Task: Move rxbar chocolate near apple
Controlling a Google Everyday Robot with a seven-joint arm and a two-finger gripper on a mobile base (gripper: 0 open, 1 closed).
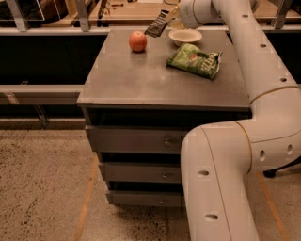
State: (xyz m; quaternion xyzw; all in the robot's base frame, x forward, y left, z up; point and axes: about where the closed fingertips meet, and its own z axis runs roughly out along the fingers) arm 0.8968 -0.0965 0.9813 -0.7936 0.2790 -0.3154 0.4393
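Observation:
The red-orange apple (138, 41) sits on the grey cabinet top (141, 80) at the back left. The rxbar chocolate (157, 24), a dark flat bar, hangs tilted in the air above the back edge, just right of the apple and left of the white bowl. My gripper (172, 14) is at the back, above the bowl, opening at the bar's upper right end. The bar does not touch the table.
A shallow white bowl (185, 36) stands at the back right. A crinkly green chip bag (194, 60) lies in front of it. My white arm (244, 117) runs down the right side. Drawers (136, 139) are below the top; a wooden surface lies behind.

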